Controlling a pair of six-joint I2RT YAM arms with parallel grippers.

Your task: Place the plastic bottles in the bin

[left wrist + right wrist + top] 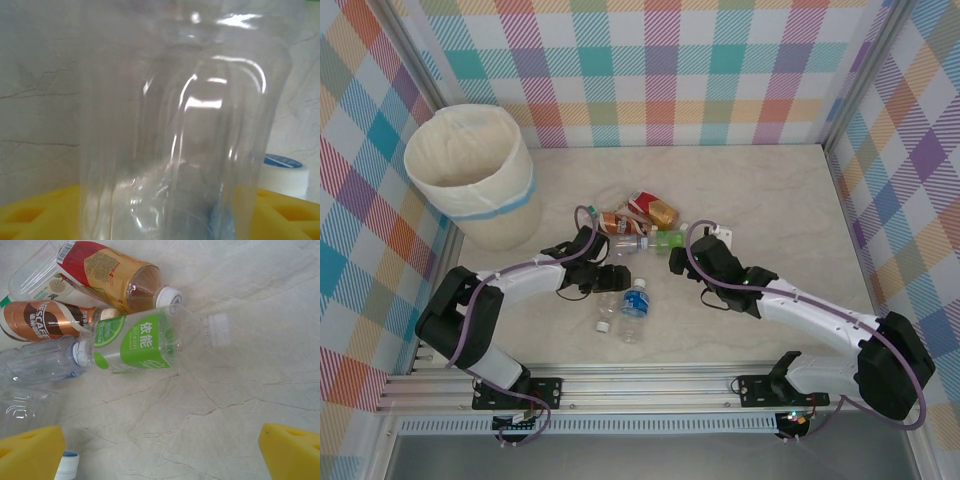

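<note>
Your left gripper point(608, 283) was down low at a clear bottle point(185, 125) that lay on the table point(780, 200). In the left wrist view, the bottle sat right between the two yellow pads point(35, 215), with one pad on each side. I could not tell if the pads were squeezing it or were only close to it. Just beside it lay a blue-label bottle point(635, 308) with a white cap.

Your right gripper point(161, 452) was wide open and held nothing. Its pads were far apart, with bare table between them. In front of it lay a green bottle point(145, 342) on its side, with its white cap pointing right. Past that lay a red and orange bottle point(110, 272) and a brown bottle point(45, 322), both on their sides and both touching the green one. A second clear bottle point(40, 360) lay to the left, with its cap end up against the green bottle.

The bin point(470, 175) stood upright at the far left of the table, well apart from the pile. All the bottles you could see lay on the table.
</note>
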